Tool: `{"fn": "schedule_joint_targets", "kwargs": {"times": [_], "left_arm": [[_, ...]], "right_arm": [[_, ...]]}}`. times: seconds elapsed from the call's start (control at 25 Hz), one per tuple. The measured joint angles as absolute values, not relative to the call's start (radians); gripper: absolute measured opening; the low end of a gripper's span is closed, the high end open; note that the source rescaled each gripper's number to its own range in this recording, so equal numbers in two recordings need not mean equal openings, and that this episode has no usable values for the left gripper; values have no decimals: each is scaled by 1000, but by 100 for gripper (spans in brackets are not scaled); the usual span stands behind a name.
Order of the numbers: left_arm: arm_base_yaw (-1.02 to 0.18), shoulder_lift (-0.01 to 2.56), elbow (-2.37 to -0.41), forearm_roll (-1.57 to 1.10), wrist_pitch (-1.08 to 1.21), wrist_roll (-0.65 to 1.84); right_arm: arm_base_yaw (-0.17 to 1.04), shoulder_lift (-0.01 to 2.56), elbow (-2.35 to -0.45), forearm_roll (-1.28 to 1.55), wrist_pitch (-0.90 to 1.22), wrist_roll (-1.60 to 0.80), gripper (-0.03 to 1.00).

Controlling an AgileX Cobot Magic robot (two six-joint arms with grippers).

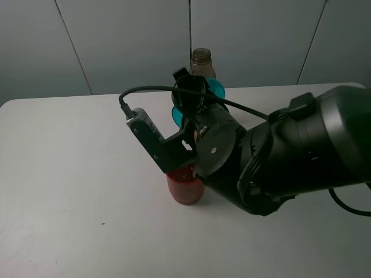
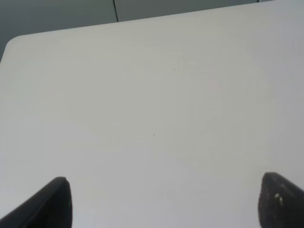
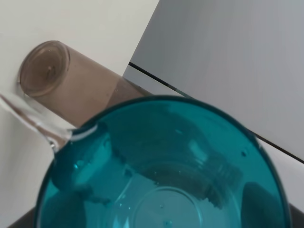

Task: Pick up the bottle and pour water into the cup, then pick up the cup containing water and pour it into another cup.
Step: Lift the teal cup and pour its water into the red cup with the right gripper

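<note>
Both right gripper jaws clamped on tilted teal cup, left gripper jaws wide, empty

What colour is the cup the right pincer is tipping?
Translucent teal-blue cup; the right wrist view shows it best.

The cup is glossy translucent teal plastic, smooth, with bright glints along its rim and tiny droplets clinging inside, and the bottle is clear plastic with a brownish tint, smooth-walled (its neck is ribbed with threads in the high view). The red cup is translucent plastic with a soft sheen. The table is a matt, smooth off-white surface, and the right arm wears black casing with a dull satin finish.
</note>
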State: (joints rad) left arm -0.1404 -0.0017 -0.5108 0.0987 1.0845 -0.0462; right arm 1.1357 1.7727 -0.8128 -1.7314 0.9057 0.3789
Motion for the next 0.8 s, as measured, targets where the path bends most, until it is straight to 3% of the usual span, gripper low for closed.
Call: {"fn": "schedule_joint_targets", "kwargs": {"times": [0.56,0.8], "left_arm": [[-140,-2,-511,99,1085,-46],[-140,-2,-511,99,1085,-46]], "right_arm": [[1136,1773,-813,-1731,900,381,9],[1133,1661,-813,-1500,668,346,9]]}}
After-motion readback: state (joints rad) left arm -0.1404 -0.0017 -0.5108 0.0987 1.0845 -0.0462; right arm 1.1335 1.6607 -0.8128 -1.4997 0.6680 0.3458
